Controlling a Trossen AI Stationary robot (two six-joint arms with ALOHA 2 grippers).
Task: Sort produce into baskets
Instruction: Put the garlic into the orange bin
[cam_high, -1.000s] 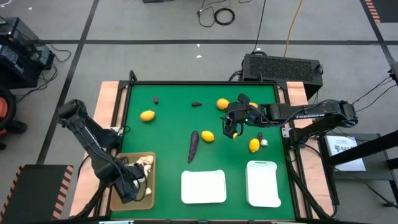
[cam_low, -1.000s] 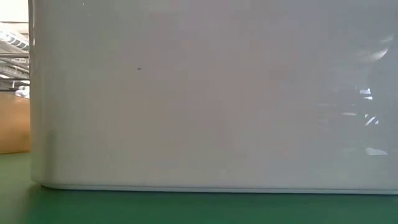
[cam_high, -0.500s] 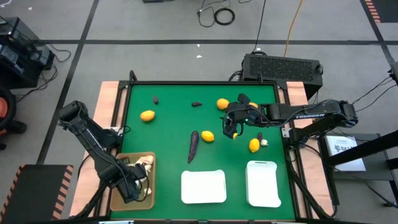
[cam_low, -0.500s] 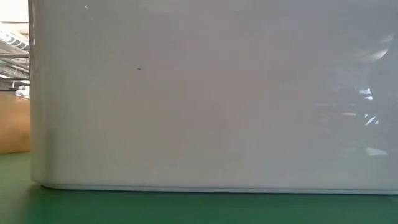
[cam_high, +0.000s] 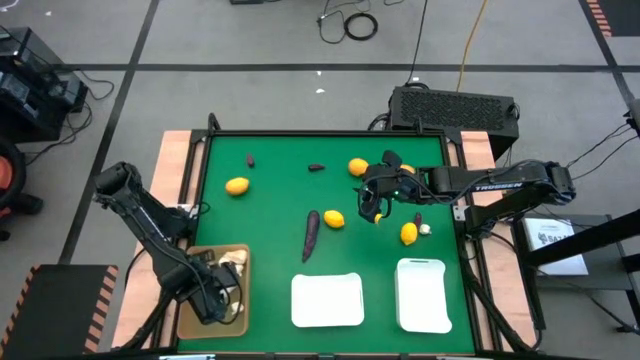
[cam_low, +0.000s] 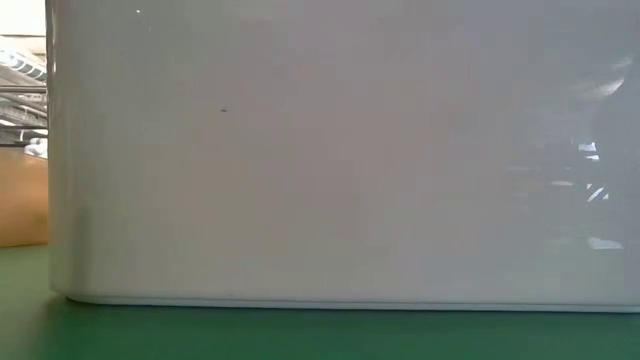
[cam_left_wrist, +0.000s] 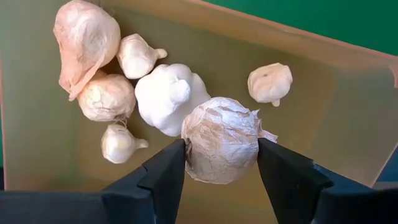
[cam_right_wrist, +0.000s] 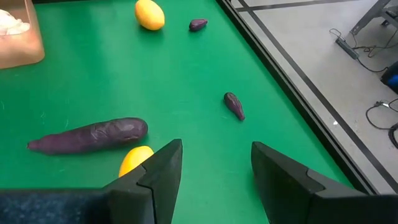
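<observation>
— From above, what's where?
— The left gripper (cam_high: 222, 295) hangs over the tan basket (cam_high: 190, 322) at the table's 7 o'clock corner. Two white baskets sit along the near edge, one at 6 o'clock (cam_high: 327, 300), one toward 5 (cam_high: 423, 294). The right gripper (cam_high: 374, 207) hovers over the green mat near centre, a yellow fruit (cam_high: 334, 219) just beside it at its 8 o'clock and a long purple piece (cam_high: 310, 233) beyond that. More citrus lies around — one at 10 o'clock (cam_high: 237, 185), one near 12 (cam_high: 358, 167).
— And the low camera?
— Only a white basket wall (cam_low: 340, 160), with a strip of mat below it.
— The left wrist?
— Its fingers (cam_left_wrist: 165, 177) are partly closed, pressing both sides of a papery garlic bulb (cam_left_wrist: 222, 140) above the tan basket's floor; six other bulbs lie there, the biggest white one (cam_left_wrist: 169, 96) at the held bulb's 10 o'clock.
— The right wrist?
— Fingers (cam_right_wrist: 163, 171) spread apart, holding nothing — the yellow fruit shows just past one fingertip, close to the long purple piece.
</observation>
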